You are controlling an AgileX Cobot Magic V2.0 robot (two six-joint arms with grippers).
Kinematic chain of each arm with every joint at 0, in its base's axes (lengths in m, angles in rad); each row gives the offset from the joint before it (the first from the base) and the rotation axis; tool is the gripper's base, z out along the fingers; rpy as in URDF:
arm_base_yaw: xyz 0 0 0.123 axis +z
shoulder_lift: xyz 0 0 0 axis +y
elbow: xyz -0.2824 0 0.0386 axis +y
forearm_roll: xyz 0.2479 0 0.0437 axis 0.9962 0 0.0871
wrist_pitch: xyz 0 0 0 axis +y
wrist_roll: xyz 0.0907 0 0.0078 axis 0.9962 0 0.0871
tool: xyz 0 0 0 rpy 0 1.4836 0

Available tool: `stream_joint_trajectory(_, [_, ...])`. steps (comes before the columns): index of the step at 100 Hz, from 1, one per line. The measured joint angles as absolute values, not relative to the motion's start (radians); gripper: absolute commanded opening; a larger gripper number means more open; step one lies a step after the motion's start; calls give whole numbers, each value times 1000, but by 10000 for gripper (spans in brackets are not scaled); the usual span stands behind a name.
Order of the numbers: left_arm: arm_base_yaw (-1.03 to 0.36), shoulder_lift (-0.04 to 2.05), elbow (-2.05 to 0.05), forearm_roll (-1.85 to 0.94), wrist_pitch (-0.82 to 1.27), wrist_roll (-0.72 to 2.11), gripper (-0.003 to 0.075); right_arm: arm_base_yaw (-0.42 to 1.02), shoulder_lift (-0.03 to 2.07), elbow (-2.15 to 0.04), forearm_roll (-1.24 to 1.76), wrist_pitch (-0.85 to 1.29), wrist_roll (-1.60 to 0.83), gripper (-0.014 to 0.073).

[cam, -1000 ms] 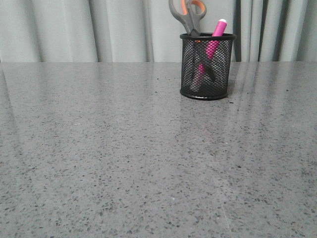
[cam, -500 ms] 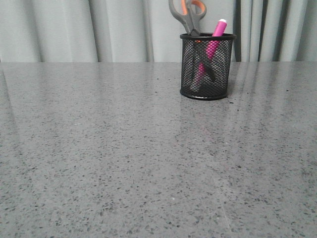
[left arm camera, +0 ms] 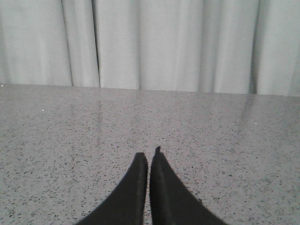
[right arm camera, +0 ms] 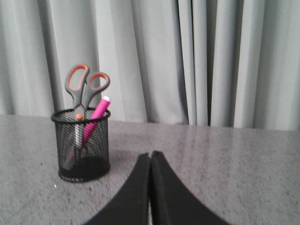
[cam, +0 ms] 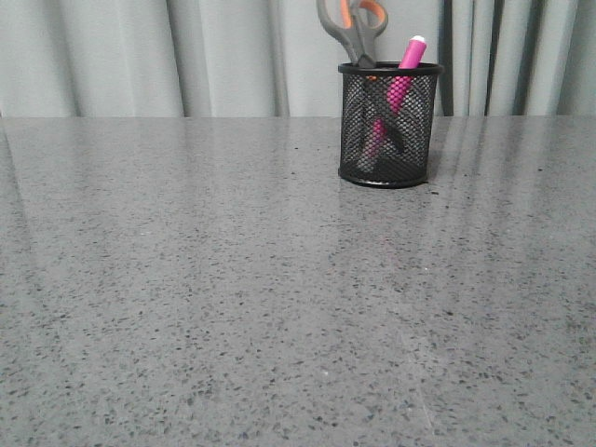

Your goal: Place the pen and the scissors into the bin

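Cup with two things inside, at the far side of the table.
The bin stands on the table, upper right of centre in the front view, before the curtain; inside it the scissors stand left of the pen.

A plain staged work table, likely a lab or office test corner

A broad grey speckled stone-look tabletop ran back to a wall of pale grey pleated curtains that closed off the whole background. The only furnishing was desk stationery: a black wire-mesh pen cup holding grey-and-orange scissors and a pink pen. Nothing domestic or shop-like showed, so the exact kind of room could not be told.
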State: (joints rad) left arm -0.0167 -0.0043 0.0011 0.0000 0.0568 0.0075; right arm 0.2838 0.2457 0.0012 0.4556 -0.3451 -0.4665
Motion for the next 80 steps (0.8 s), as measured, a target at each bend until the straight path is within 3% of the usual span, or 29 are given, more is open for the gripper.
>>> stream_joint_trajectory(27, [-17, -4, 1, 0, 57, 8, -19, 108, 115, 9, 165, -108, -216, -76])
stream_joint_trajectory(49, [-17, -4, 1, 0, 57, 8, -19, -35, -2, 9, 72, 106, -153, -76])
stream_joint_trajectory(80, [-17, -4, 1, 0, 57, 8, -19, -52, -11, 9, 31, 153, -146, -76])
